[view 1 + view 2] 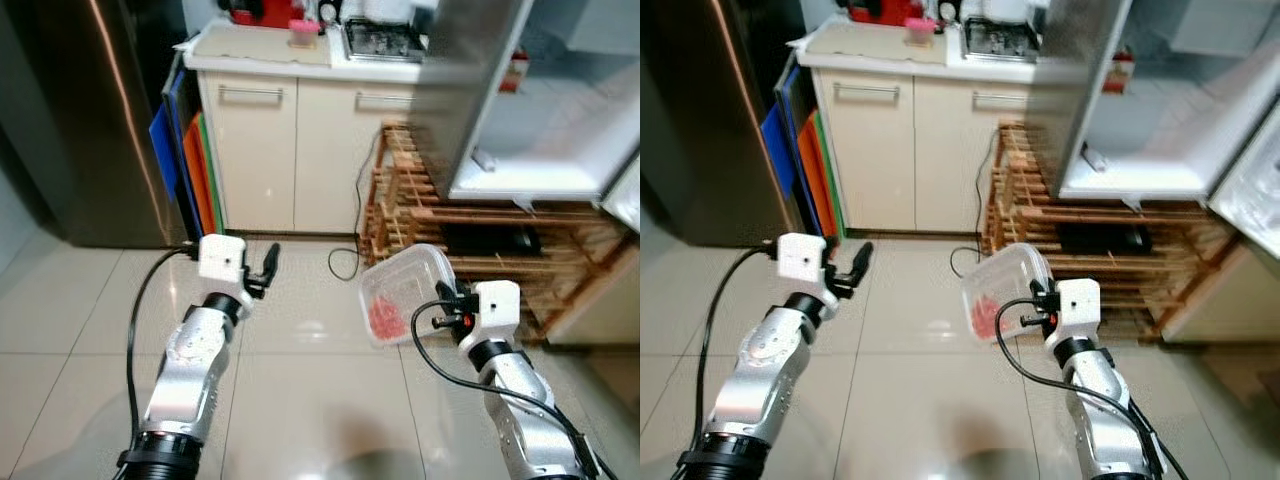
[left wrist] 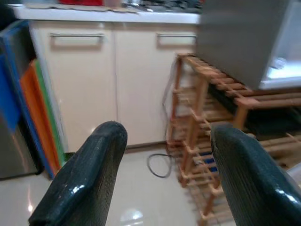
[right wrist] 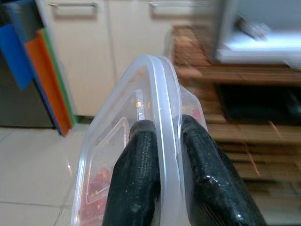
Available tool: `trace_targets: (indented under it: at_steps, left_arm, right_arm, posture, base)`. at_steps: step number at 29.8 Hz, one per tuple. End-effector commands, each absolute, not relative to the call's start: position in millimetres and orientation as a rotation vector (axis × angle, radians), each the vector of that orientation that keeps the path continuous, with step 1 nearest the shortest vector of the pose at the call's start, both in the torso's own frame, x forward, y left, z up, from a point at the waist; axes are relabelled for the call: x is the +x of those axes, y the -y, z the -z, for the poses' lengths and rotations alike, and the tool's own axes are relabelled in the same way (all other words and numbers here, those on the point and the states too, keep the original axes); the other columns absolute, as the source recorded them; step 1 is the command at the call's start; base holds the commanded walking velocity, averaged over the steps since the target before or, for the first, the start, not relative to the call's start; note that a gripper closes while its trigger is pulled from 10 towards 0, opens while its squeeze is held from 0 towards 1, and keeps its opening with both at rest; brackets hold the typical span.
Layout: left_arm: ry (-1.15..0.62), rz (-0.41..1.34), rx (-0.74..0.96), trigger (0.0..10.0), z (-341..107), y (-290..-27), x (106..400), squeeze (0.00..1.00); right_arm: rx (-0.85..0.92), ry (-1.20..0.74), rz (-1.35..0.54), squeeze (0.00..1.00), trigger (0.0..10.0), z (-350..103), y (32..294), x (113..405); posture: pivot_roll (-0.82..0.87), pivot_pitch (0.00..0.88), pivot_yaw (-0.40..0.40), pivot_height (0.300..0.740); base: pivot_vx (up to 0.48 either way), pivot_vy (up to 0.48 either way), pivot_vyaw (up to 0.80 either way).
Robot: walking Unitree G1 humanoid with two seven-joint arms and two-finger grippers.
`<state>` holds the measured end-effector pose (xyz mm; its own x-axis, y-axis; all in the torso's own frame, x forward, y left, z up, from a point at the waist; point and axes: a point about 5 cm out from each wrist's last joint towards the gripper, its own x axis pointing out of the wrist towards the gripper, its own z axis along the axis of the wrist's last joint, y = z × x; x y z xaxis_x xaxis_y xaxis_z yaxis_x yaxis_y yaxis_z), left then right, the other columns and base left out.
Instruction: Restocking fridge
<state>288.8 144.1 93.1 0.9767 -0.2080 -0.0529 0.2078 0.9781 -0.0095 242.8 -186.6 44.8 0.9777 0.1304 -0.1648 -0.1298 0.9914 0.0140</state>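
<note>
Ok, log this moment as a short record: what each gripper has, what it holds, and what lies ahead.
right gripper: fingers shut on the rim of a clear plastic container, held tilted on its edge
container contents: red food scraps inside, lid on
left gripper: fingers open, nothing between them, raised over the tiled floor
ahead right: open fridge door above a wooden rack
ahead centre: cream cabinet with a countertop
ahead left: coloured boards leaning against the cabinet's side
</note>
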Motion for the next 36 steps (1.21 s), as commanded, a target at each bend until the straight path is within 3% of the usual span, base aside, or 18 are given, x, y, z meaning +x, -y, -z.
trace_targets:
  at_steps: [1, 20, 36]
  left_arm:
    - [-0.022, 0.242, -0.004, 10.0, -100, -136, 293, 0.0]
    - [-0.023, 0.227, -0.001, 10.0, -101, -140, 297, 0.0]
    - [-0.025, 0.217, -0.027, 10.0, -101, -137, 298, 0.0]
  right_arm:
    - [-0.017, -0.108, -0.083, 0.29, 0.0, -56, 203, 244]
    - [-0.004, -0.09, -0.029, 0.29, 0.0, -54, 211, 223]
    - [-0.003, -0.077, -0.116, 0.28, 0.0, -59, 191, 242]
  posture:
    - [-0.06, 0.013, -0.002, 0.74]
    - [-0.08, 0.02, 0.017, 0.74]
    - [-0.07, 0.018, 0.016, 0.74]
  base:
    - [0.247, -0.409, 0.0]
    - [0.27, -0.393, 0.0]
    - [0.261, -0.358, 0.0]
